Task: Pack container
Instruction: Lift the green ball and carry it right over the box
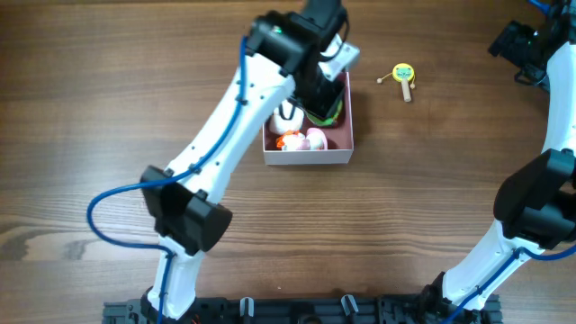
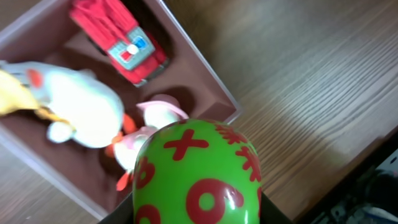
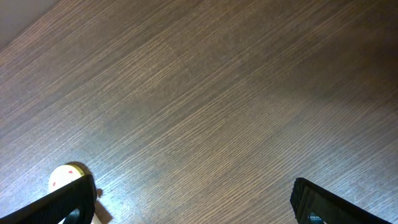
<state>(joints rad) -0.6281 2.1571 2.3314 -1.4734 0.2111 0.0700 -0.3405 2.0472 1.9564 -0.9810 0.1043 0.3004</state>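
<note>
Wooden worktop [image 1: 108,108] carries the container [image 1: 306,157] near its middle, somewhat closer to the far edge than to the near one. The container is a shallow square box, white outside and dusty pink inside, and it sits flat with its top open.

The left gripper [image 1: 322,101] hangs over the far right part of the container. Its jaws are clamped on a green toy [image 2: 196,171], a rounded piece with red marks printed on it. In the left wrist view the toy fills the lower middle, and it is raised above the things below.

Inside the container [image 2: 199,74] lie three things. A red truck [image 2: 121,40] sits close to one wall. A white bird toy [image 2: 81,102] with a yellow part lies in the middle. A pink toy [image 2: 155,115] rests just beside the bird, toward one corner.

A yellow toy [image 1: 403,74] on a short wooden stick lies on the worktop to the right of the container, apart from it and near the far edge.

The right gripper [image 3: 193,208] is by the far right corner of the worktop, well apart from the container. Its fingers [image 3: 68,202] stand wide apart, with only bare wood between them. A pale round thing [image 3: 65,177] shows just beside one finger; I cannot tell what it is.
</note>
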